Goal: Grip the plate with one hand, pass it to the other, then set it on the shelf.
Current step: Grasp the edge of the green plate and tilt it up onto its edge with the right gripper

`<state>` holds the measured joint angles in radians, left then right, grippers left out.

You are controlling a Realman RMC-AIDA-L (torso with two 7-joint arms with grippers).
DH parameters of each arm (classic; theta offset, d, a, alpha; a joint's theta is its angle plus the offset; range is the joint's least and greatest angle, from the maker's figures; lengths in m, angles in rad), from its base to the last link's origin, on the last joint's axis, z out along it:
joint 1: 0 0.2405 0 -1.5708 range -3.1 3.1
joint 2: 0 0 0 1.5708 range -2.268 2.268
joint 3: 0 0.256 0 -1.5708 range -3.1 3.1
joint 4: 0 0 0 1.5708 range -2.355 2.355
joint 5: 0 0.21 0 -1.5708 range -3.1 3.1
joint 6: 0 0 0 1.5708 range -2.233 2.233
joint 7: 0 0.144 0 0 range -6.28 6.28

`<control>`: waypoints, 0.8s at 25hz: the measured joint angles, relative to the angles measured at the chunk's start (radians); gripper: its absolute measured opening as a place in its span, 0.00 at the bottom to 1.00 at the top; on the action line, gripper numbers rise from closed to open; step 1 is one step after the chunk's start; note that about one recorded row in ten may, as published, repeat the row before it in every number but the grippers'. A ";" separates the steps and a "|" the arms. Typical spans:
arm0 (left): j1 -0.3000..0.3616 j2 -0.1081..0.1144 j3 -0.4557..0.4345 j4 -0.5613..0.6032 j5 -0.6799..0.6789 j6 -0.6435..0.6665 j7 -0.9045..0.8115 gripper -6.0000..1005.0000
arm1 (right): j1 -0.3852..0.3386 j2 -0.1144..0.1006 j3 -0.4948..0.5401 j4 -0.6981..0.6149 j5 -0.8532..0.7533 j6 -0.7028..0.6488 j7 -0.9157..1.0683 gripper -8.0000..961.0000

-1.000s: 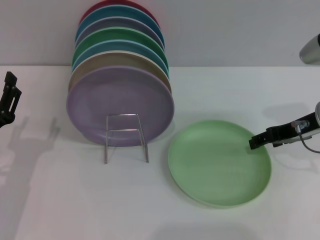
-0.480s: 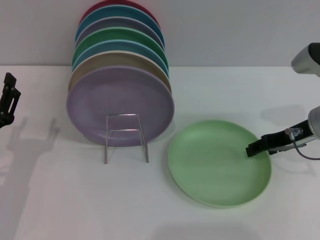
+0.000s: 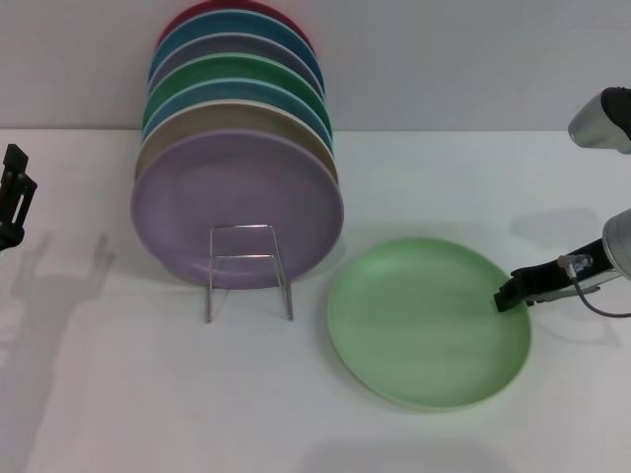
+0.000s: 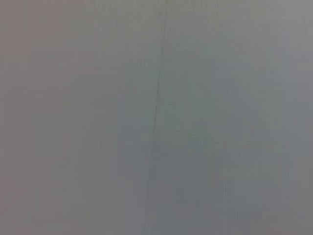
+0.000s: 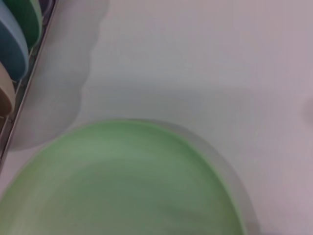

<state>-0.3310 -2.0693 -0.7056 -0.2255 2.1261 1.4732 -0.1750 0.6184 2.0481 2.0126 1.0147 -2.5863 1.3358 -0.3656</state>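
The pale mint-green plate (image 3: pixel 429 322) lies flat on the white table (image 3: pixel 473 187), nearest the camera. The right hand (image 3: pixel 511 293) sits at the plate's right rim, its dark tip touching or just over the edge; whether it is clenched on the rim or released cannot be told. Beyond the plate, on the far side from the right hand, stands the silver wire shelf (image 3: pixel 248 271), its squarish front loop bare. Behind that loop a row of upright plates leans, the lilac plate (image 3: pixel 238 209) foremost. The left hand (image 3: pixel 14 192) hangs well apart at the table's opposite edge; it is open and empty.
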 joint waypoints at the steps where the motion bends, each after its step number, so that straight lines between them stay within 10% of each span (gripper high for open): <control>1: 0.000 0.000 0.000 0.001 0.000 0.002 0.000 0.74 | 0.000 0.000 0.000 0.000 0.000 0.001 0.000 0.34; 20: 0.004 0.000 0.000 -0.002 0.000 0.007 -0.002 0.74 | 0.004 0.001 -0.002 -0.020 -0.023 -0.008 -0.037 0.15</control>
<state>-0.3267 -2.0693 -0.7056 -0.2275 2.1261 1.4804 -0.1770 0.6227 2.0487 2.0110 0.9944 -2.6091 1.3281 -0.4030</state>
